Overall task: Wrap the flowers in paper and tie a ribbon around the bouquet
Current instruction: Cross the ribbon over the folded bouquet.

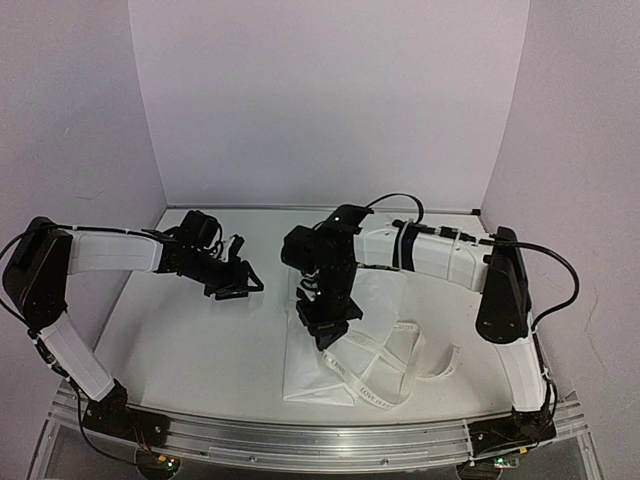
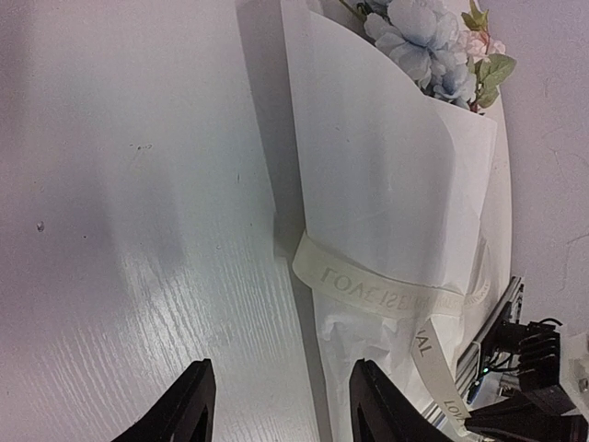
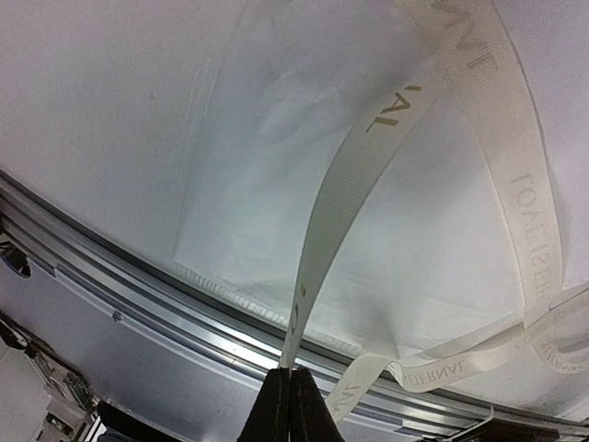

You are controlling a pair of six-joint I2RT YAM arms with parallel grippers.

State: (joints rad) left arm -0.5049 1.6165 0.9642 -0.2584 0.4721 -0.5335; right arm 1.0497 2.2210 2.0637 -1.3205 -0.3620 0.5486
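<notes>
Risk of dragging the ribbon (image 3: 340,198) band off the bouquet (image 2: 386,184), or creasing its thin paper (image 3: 276,184), through too hard a pull toward 6 o'clock. Risk too of the strand slipping from the tips and leaving the band slack. Right claw (image 3: 290,373): pinched shut on one ribbon strand, above the wrap's near end. Left claw (image 2: 281,378): parted, empty, over the counter (image 2: 120,230), bouquet close by at its 1 o'clock. Bouquet flat on the counter, right of centre, flowers (image 2: 423,46) at the 12 o'clock end in the left wrist view.

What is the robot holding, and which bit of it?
The right tool pinches the ribbon by one loose strand. The left tool is open and holds nothing.
</notes>
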